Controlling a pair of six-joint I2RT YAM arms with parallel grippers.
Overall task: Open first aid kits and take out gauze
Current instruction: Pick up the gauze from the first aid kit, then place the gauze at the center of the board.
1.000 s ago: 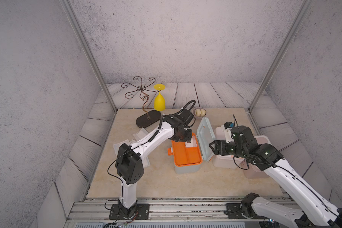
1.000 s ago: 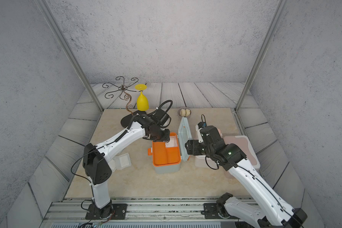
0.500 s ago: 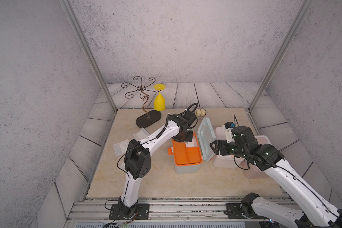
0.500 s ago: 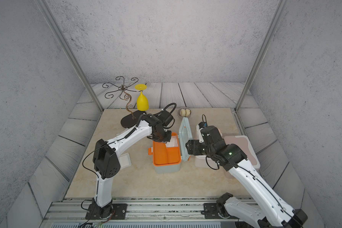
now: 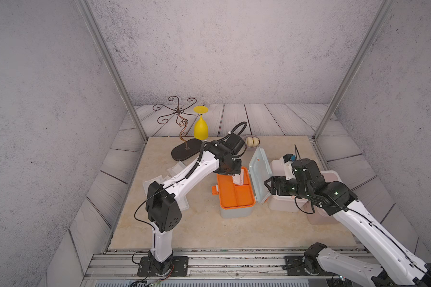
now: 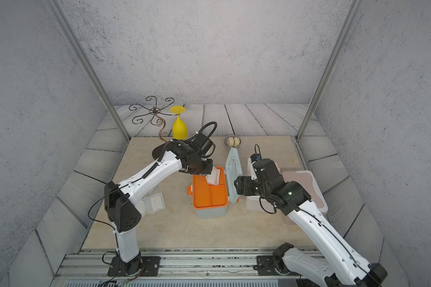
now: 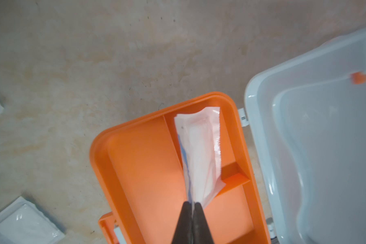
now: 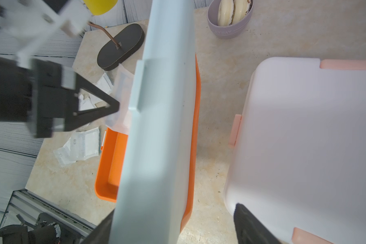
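The grey-blue first aid kit [image 5: 235, 211] stands mid-table with its orange tray [image 6: 209, 196] exposed and its lid [image 5: 259, 171] upright. My left gripper [image 7: 191, 203] is shut on one edge of a white gauze packet [image 7: 199, 147], which hangs over the tray's back compartment [image 5: 239, 177]. My right gripper [image 8: 173, 213] is open and straddles the raised lid [image 8: 156, 126], with one finger [image 8: 249, 226] over the white kit with peach trim [image 8: 304, 137]. The pink kit [image 5: 331, 176] lies shut behind my right arm. Several gauze packets [image 6: 157, 201] lie loose at the left.
A small grey bowl [image 5: 252, 142] with pale round pieces sits behind the open kit. A wire stand on a dark oval base [image 5: 186, 152] carries an upturned yellow glass [image 5: 201, 128] at the back left. Metal frame posts and grey walls enclose the mat.
My left gripper has closed on the gauze packet in the tray and raised it a little. The right arm and the lid have stayed where they were.
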